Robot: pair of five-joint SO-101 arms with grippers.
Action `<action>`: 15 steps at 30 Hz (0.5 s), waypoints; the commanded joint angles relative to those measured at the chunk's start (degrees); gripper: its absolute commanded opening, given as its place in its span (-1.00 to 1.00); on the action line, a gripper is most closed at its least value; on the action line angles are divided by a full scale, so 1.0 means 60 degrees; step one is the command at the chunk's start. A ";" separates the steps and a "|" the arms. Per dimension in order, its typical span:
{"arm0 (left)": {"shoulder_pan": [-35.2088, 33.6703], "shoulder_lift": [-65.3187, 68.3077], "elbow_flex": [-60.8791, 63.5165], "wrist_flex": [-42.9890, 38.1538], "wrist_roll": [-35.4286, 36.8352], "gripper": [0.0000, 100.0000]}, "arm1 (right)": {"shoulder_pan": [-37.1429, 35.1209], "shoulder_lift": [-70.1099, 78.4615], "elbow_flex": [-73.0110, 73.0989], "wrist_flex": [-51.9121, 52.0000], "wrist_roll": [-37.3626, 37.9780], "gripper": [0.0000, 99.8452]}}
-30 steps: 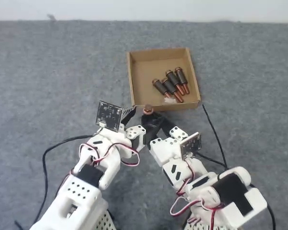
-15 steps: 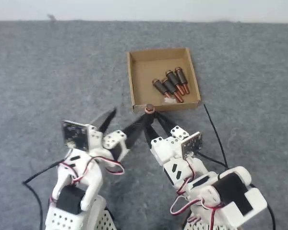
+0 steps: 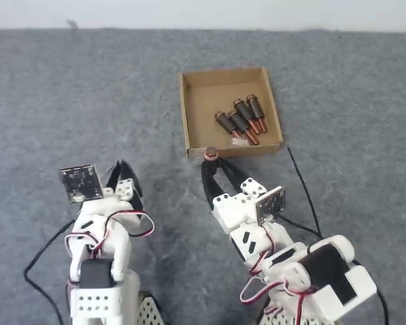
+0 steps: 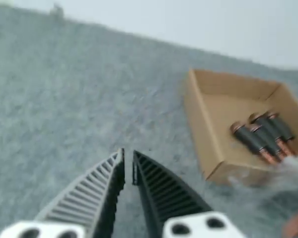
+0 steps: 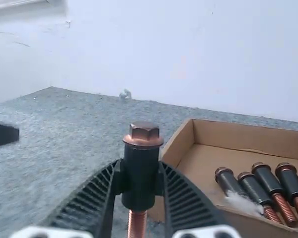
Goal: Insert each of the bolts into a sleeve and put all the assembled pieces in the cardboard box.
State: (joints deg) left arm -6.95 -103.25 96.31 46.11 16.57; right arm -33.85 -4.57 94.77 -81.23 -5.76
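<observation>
4 pcs (image 3: 241, 120) done, in box (image 3: 184, 112). 5th pc (image 5: 140, 168) assembled, clamped in R claw (image 5: 140, 186) just outside box; drop-in left. L claw (image 4: 128, 161) together, empty.

The cardboard box (image 3: 185, 115) is open at the top and is bounded by four upright walls. Its right half is occupied by four assembled pieces (image 3: 241, 120) lying side by side; the left half of its floor is left bare. The near wall is interposed between that floor and the right gripper (image 3: 210, 162), which is closed around an upright bolt-and-sleeve piece (image 5: 140, 168) just beside the wall. A black cable (image 3: 303, 186) is laid on the bench (image 3: 88, 88) off the box's near right corner. Open bench surface is presented left of and beyond the box. The left gripper (image 4: 128, 157), jaws drawn nearly together, is held well apart to the left.
</observation>
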 commanded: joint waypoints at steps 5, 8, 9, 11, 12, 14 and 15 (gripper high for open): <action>-0.0571 -0.0205 0.0037 0.2447 -0.0322 -0.98 | 0.0593 -0.0198 0.0029 -0.0198 0.0073 -0.99; -0.0615 -0.0205 0.0037 0.2623 -0.1128 -0.98 | 0.0652 -0.0212 0.0029 -0.0198 0.0073 -0.99; -0.0586 -0.0205 0.0037 0.2637 -0.1348 -0.98 | 0.0652 -0.0212 0.0029 -0.0198 0.0073 -0.99; -0.0615 -0.0205 0.0037 0.2872 -0.1846 -0.98 | 0.0652 -0.0139 0.0029 -0.0183 0.0073 -0.99; -0.0630 -0.0205 0.0037 0.2901 -0.2095 -0.98 | 0.0652 -0.0139 0.0029 -0.0168 0.0088 -0.99; -0.0659 -0.0205 0.0037 0.2901 -0.2432 -0.98 | 0.0652 -0.0154 -0.0059 0.0227 0.0088 -0.99; -0.0777 -0.0205 0.0037 0.2901 -0.2476 -0.98 | 0.0667 -0.0139 -0.0161 0.0505 0.0088 -0.99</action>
State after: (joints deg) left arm -10.64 -103.25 97.19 63.16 4.97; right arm -30.77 -4.57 94.77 -80.35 -5.76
